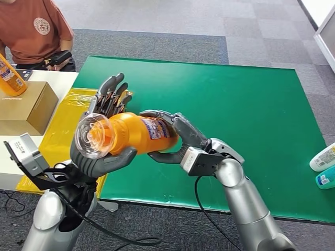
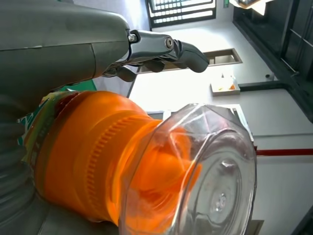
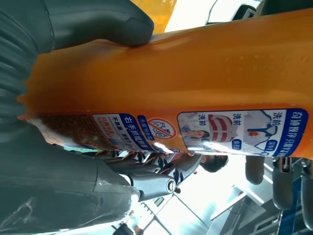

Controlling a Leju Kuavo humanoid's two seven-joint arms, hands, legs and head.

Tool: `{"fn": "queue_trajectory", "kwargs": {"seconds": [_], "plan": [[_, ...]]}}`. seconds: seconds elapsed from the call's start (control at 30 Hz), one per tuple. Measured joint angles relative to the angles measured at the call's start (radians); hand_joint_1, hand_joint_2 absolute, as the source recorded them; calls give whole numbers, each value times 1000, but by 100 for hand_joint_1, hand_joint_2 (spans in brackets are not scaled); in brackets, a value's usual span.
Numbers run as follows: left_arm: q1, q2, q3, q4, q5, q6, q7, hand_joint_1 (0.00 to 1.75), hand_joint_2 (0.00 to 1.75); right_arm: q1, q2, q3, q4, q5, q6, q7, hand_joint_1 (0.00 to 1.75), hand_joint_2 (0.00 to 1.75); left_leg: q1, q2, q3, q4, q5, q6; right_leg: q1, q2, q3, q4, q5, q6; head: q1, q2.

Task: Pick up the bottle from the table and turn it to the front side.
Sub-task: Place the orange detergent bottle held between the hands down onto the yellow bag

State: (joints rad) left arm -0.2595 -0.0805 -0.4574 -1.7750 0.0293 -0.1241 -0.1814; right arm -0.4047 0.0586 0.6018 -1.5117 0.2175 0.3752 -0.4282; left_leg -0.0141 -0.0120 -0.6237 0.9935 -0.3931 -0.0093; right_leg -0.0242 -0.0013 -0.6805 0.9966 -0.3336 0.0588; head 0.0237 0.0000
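Note:
An orange bottle [image 1: 134, 133] with a clear cap [image 1: 92, 137] lies sideways in the air over the green mat [image 1: 237, 115], cap toward me. My right hand [image 1: 186, 138] grips its base end, fingers over the label and thumb beneath. My left hand [image 1: 85, 159] sits at the neck end: its thumb lies under the bottle, and its fingers [image 1: 112, 97] stand straight behind it. In the left wrist view the fingers [image 2: 166, 49] stay off the bottle [image 2: 92, 152] with a gap between. In the right wrist view the right hand [image 3: 55, 186] wraps the labelled bottle [image 3: 203, 73].
A person in an orange shirt [image 1: 33, 26] sits at the back left beside a white table with a cardboard box [image 1: 28, 104] and another orange bottle [image 1: 10, 76]. A yellow sheet [image 1: 67, 120] lies left of the mat. A white bottle [image 1: 324, 157] and a blue one [image 1: 326, 179] lie at the right edge.

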Motion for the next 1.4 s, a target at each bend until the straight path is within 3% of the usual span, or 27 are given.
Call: {"fn": "queue_trajectory", "kwargs": {"seconds": [0.13, 0.93, 1.07, 1.4], "plan": [[0, 0, -1, -1, -4, 1, 6, 175, 175, 1, -4, 1, -9, 2, -3, 1, 175, 175, 0, 0, 0, 0, 0, 0, 0, 0, 0, 0, 0, 0, 0, 0], [4, 1, -7, -15, -13, 2, 9, 175, 175, 20, -24, 9, -43, 11, -9, 1, 175, 175, 0, 0, 0, 0, 0, 0, 0, 0, 0, 0, 0, 0, 0, 0], [5, 1, -7, -16, -13, 2, 9, 175, 175, 21, -24, 9, -43, 10, -10, 1, 3, 175, 0, 0, 0, 0, 0, 0, 0, 0, 0, 0, 0, 0, 0, 0], [20, 8, -3, -17, -39, 22, 9, 175, 175, 22, -24, 11, -48, 0, -12, 0, 0, 175, 0, 0, 0, 0, 0, 0, 0, 0, 0, 0, 0, 0, 0, 0]]}}
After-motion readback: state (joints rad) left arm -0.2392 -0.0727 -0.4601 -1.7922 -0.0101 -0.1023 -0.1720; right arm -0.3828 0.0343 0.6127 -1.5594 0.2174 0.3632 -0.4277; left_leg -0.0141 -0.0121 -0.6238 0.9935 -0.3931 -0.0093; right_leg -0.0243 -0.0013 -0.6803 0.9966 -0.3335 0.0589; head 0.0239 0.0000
